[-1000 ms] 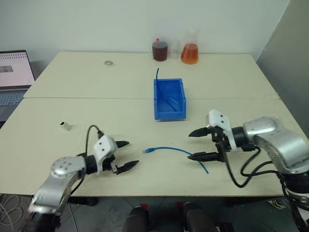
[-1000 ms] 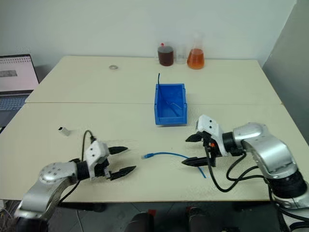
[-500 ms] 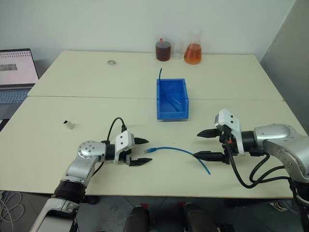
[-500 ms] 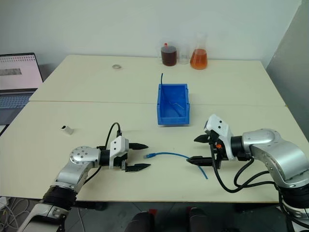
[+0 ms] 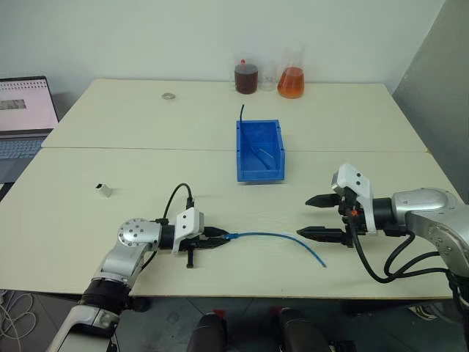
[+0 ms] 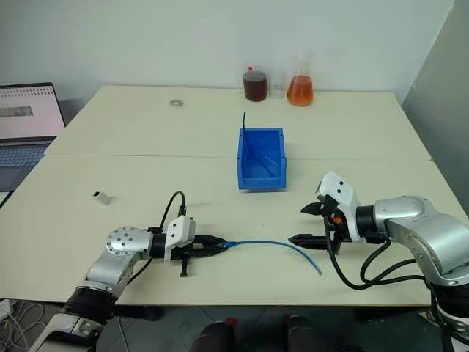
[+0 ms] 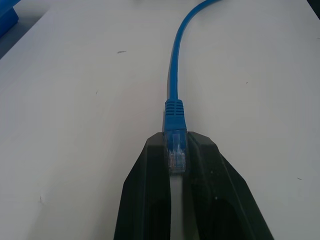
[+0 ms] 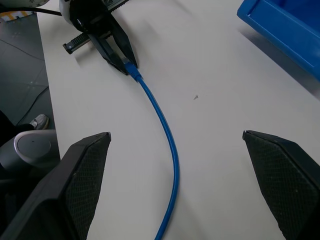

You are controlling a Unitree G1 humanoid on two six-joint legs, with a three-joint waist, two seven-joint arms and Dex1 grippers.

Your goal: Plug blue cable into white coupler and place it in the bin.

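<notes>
No legible text, label or number anywhere

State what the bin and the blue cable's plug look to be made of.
The bin: likely moulded plastic, uniform blue, with a slight sheen on its walls. The blue cable: smooth rubbery-looking jacket; its plug looks like clear hard plastic, see-through.

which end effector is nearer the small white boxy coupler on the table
Left. The left end effector, shut on the thin light-blue cable's plug, sits right of the small white boxy coupler and nearer the robot. The open right end effector is far across the table.
</notes>
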